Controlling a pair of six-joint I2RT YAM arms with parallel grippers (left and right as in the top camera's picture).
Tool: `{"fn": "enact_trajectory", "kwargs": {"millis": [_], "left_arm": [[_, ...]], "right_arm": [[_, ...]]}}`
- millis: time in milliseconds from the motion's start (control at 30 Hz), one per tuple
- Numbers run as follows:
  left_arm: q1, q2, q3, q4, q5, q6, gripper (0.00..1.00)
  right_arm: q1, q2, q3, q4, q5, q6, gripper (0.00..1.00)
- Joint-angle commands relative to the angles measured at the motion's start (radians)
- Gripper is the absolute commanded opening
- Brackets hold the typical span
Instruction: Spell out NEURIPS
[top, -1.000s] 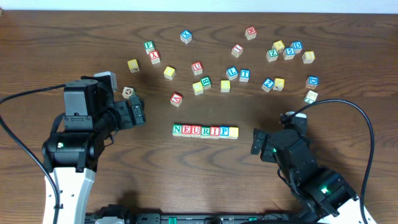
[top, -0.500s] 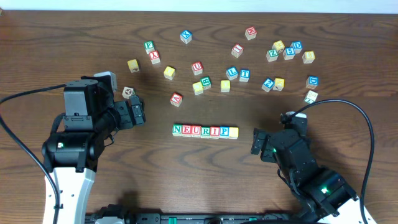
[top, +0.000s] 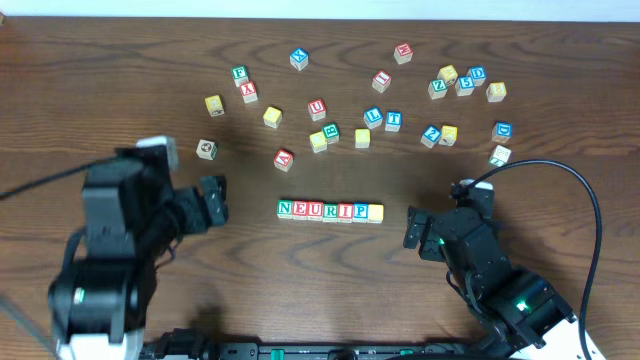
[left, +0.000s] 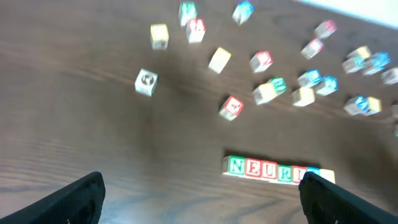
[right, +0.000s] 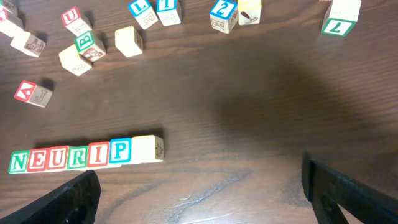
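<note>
Because the row of small wooden letter cubes (top: 330, 211) in the middle of the dark brown wooden tabletop (top: 300, 290) reads N, E, U, R, I, P, and then ends in a cube whose letter I cannot make out, I cannot tell whether the word is complete.

A pale yellow wooden cube (right: 147, 149) sits at the right end of the row, touching the cube with the blue P (right: 120, 151). Its top is pale and washed out by the light, and there is a small drawing on its side. It may be the S cube, but I cannot tell from here whether the S is facing up.

My left pincer (top: 218, 198) is wide apart and holds nothing. It is to the left of the row, well apart from it. My right pincer (top: 410, 228) is wide apart too, and empty. It is near the right end of the row but not touching it. The other small wooden cubes (top: 373, 116) lie loose on the far side of the tabletop.

My right pincer is the closer one, but I cannot tell whether it has anything left to do. If the pale cube is already in place as the S, it should be left alone.
</note>
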Motion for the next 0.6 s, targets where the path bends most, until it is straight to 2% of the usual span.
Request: {"fn": "enact_trajectory", "kwargs": {"millis": [0, 167, 333, 567], "left_arm": [[-0.019, -0.112, 0.003, -0.003, -0.014, 0.009, 0.98], [-0.020, -0.307, -0.075, 0.089, -0.014, 0.009, 0.98], [-0.020, -0.545, -0.277, 0.324, -0.014, 0.009, 0.98], [-0.020, -0.769, -0.600, 0.720, -0.014, 0.009, 0.98]], "right_arm": [[-0.001, -0.005, -0.003, -0.001, 0.019, -0.015, 0.99], [-0.001, -0.005, -0.003, -0.002, 0.019, -0.015, 0.99], [-0.001, -0.005, -0.003, -0.001, 0.019, -0.015, 0.99], [-0.001, -0.005, -0.003, -0.002, 0.019, -0.015, 0.99]]}}
